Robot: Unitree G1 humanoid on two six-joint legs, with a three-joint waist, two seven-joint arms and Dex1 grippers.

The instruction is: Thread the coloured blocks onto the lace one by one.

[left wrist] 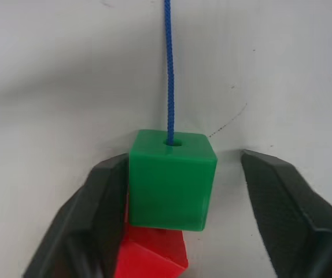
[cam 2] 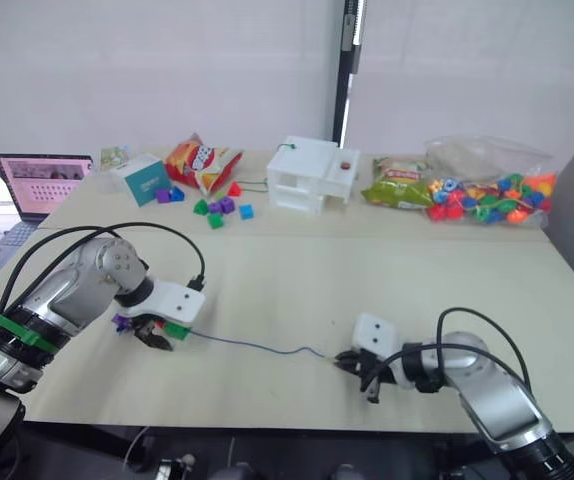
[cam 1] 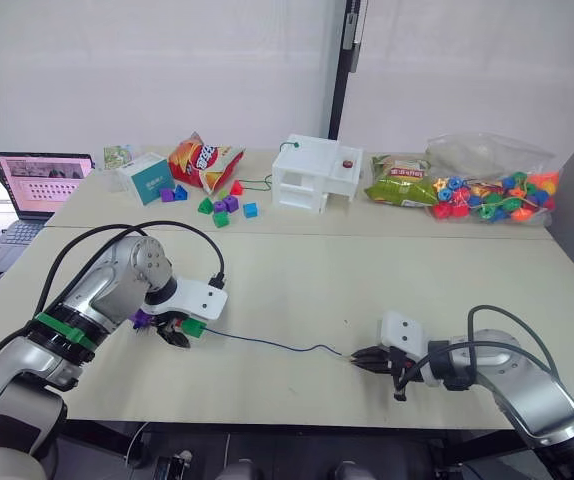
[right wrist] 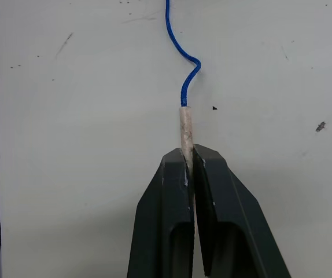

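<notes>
The table offers wide bare room between the arms, though the right gripper works near the front edge, where a slip could drop the lace off the side. It pinches the lace's pale tip tight. The left gripper stands wide around the green block, already threaded, red block behind; tugging could slide them askew.

Silver-grey arm shells are seen, with a green band on the left forearm, white wrist blocks, looping black cables and black jaws.
</notes>
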